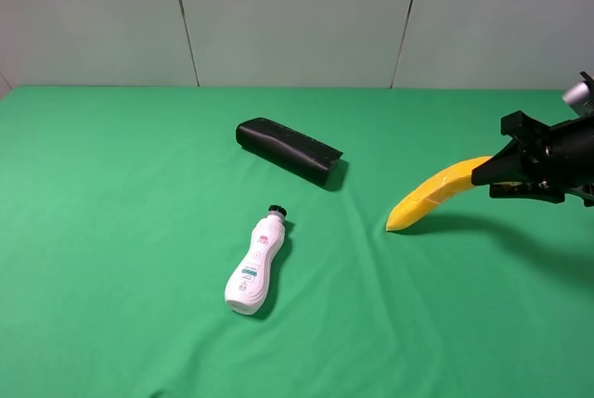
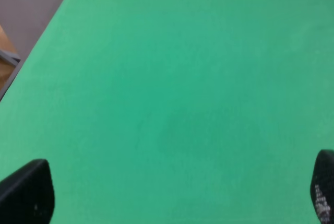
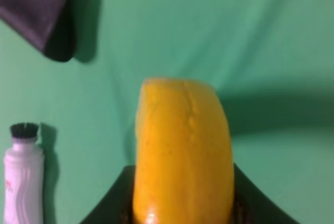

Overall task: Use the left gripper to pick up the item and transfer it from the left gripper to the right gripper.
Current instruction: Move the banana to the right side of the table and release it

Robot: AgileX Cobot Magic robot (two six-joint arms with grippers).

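The yellow banana (image 1: pixel 436 194) is held at one end by my right gripper (image 1: pixel 492 173) at the right side of the green table. Its free end slants down to the left, just above the cloth, with a shadow under it. In the right wrist view the banana (image 3: pixel 182 151) fills the middle, with the right gripper (image 3: pixel 182 214) shut around its near end. My left gripper (image 2: pixel 175 203) shows only in the left wrist view. Its two black fingertips (image 2: pixel 26 192) stand wide apart over bare green cloth, holding nothing. It is out of the exterior view.
A black oblong case (image 1: pixel 288 150) lies at the back middle and shows in the right wrist view (image 3: pixel 36 15). A white bottle with a black cap (image 1: pixel 255 263) lies on its side in front of it, also in the right wrist view (image 3: pixel 23 182). The table's left edge (image 2: pixel 31 62) shows in the left wrist view.
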